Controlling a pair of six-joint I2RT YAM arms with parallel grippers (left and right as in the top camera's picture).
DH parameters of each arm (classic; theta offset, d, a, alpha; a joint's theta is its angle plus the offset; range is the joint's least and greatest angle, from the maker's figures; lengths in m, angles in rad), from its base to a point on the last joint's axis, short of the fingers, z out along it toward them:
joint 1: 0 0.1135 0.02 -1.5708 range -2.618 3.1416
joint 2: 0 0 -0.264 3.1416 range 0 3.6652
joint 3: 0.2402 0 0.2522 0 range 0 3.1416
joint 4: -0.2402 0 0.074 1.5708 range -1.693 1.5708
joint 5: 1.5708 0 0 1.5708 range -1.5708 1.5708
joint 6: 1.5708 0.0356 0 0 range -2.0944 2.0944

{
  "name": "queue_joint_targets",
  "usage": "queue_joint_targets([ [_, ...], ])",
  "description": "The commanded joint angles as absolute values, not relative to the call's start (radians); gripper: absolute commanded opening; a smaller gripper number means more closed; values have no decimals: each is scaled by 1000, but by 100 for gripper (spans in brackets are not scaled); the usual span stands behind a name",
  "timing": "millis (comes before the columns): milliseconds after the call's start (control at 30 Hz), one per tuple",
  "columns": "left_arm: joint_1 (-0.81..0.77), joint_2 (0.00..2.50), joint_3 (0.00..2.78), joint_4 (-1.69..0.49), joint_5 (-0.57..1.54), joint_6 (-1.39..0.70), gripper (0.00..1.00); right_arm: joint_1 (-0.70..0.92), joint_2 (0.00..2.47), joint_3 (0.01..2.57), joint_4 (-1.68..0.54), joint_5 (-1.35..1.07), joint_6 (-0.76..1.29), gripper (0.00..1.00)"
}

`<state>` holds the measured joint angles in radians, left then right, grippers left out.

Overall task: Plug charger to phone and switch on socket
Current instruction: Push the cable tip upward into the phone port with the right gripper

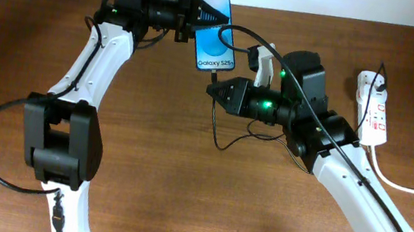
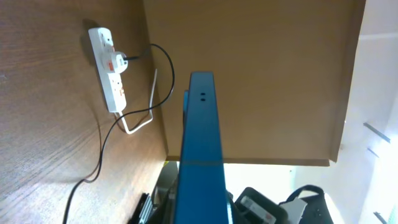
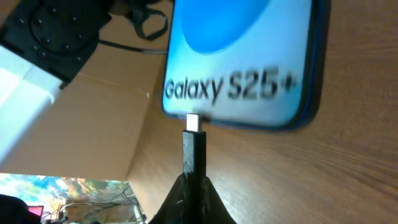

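Black plastic of the charger (image 3: pixel 194 152) plug is pinched in the right gripper (image 3: pixel 191 190). Its metal tip touches the lower edge of the phone (image 3: pixel 242 56) just ahead; I cannot tell whether it has entered the port. Pushed off-axis, the tip could skid along that edge or lever the phone askew. Beyond, the left gripper (image 1: pixel 192 14) clamps only the phone's far part, so it may pivot. Well off to the side, the socket (image 1: pixel 375 109) probably awaits switching; a taut cable could drag it.

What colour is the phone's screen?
The phone screen is bright blue; right wrist view shows it best.
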<state>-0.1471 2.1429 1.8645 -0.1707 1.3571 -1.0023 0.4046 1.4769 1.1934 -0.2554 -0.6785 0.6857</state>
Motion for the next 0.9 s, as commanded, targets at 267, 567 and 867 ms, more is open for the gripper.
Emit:
queue_joint_targets([
  [267,-159,2132,1882,-165,1398,-975,0,398,1483,1202,-316,-659,686,4],
  [567,-158,2132,1882,-166,1391,-975,0,398,1483,1203,-313,-662,663,4],
  [867,-155,2132,1882,-166,1391,-975,0,397,1483,1205,-298,-662,663,4],
])
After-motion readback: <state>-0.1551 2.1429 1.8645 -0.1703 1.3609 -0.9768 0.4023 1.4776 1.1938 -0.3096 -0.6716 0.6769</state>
